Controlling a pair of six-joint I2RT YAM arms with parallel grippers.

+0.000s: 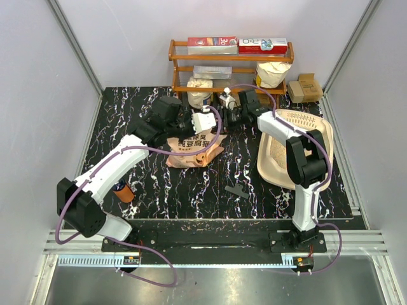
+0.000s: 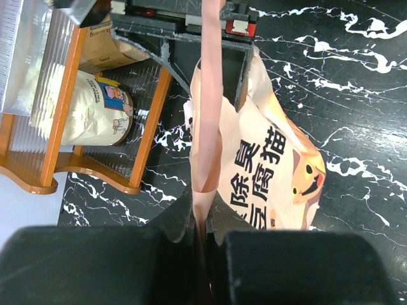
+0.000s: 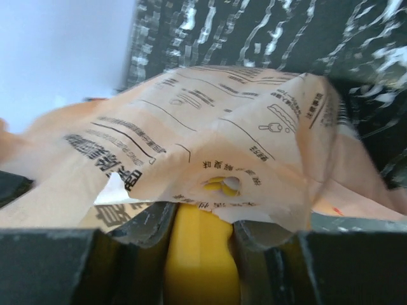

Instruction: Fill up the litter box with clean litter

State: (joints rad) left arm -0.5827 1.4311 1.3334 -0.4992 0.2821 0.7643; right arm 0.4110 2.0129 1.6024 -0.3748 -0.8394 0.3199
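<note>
Left pincer on litter bag (image 2: 273, 171) edge, right pincer on something yellow, wooden rack (image 2: 62, 108) near.

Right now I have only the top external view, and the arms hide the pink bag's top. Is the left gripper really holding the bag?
Observer: Yes. The left wrist view shows the left gripper shut on the thin top edge of the litter bag.
Operator: And the other arm?
Observer: The right gripper grips something under the bag paper, not the edge.
Operator: Anything else?
Observer: In the right wrist view something yellow sits between its fingers, under the bag paper; I cannot tell what.
</note>
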